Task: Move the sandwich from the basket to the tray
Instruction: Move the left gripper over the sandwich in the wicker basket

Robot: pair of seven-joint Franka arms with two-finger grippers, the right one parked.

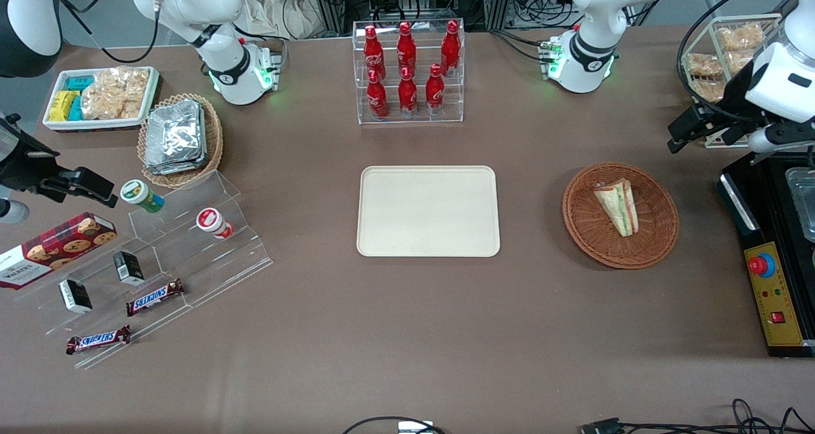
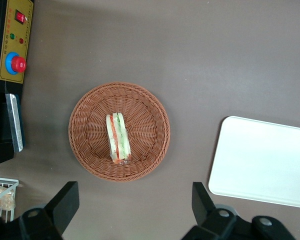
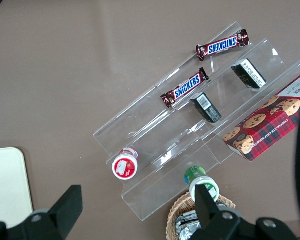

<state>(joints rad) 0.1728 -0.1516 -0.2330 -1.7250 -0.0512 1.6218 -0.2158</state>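
One sandwich (image 1: 617,205) is seen lying in the single round brown basket (image 1: 656,243), toward the working arm's end of the counter (image 1: 407,332). It rests on its side, with green and orange-red filling shown along its edge. One cream tray (image 1: 428,210) is laid flat near the middle of the counter, well apart from the basket, and nothing is carried on it.

Six red bottles (image 1: 405,71) are counted in a clear rack (image 1: 410,112), farther from the front camera than the tray. Toward the parked arm's end, two Snickers bars (image 1: 155,297), two small dark boxes (image 1: 128,267), two round cups (image 1: 214,222) and one cookie box (image 1: 54,247) are set on or beside a clear stepped stand (image 1: 191,256). One oval basket of foil packets (image 1: 178,138) and one white tray of snack packets (image 1: 99,97) are placed nearby. One black control box (image 1: 773,294) with a red button is found at the working arm's end.

The claw (image 2: 135,202) is held in the air above the counter, high over the basket. Its two dark fingers (image 2: 64,202) are spread wide apart, though narrower than the basket. Nothing is held between them and nothing is touched.
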